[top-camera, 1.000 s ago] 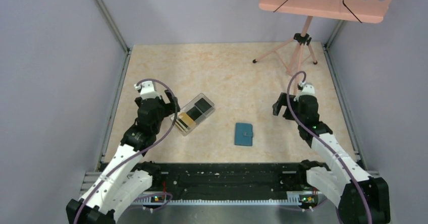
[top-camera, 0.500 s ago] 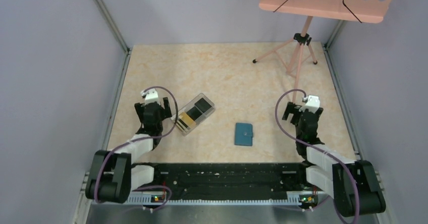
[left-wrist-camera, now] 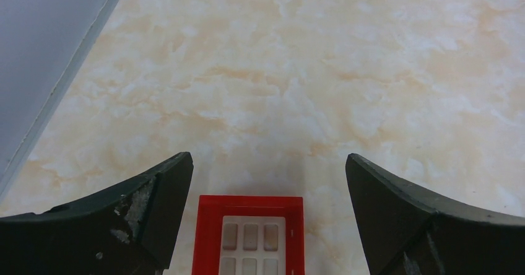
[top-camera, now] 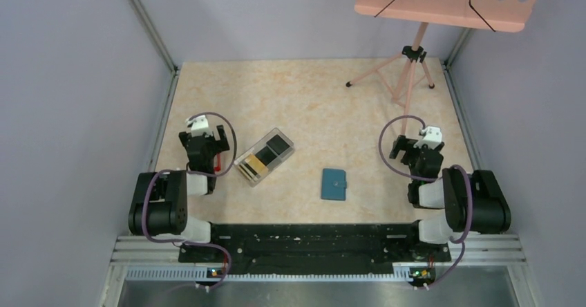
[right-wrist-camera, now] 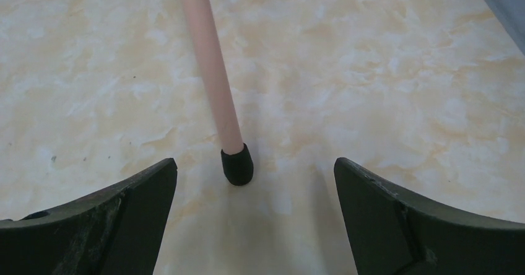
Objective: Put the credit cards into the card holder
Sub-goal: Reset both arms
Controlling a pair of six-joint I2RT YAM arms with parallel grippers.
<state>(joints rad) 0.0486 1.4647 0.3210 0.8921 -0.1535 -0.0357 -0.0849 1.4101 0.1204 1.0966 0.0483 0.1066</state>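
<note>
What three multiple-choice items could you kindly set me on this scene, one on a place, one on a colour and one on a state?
1. Where are the credit cards?
A) in the clear box
B) inside the card holder
C) spread on top of the card holder

2. What colour is the card holder?
A) red
B) gold
C) teal-blue

3. How do the left pincer and the right pincer stand?
A) both open, holding nothing
B) both shut
C) left shut on a card

Answers:
1 A: the cards show through the clear box, which lies left of the card holder.
2 C: the top view shows it teal-blue.
3 A: each wrist view shows the jaws set wide with nothing gripped.
</note>
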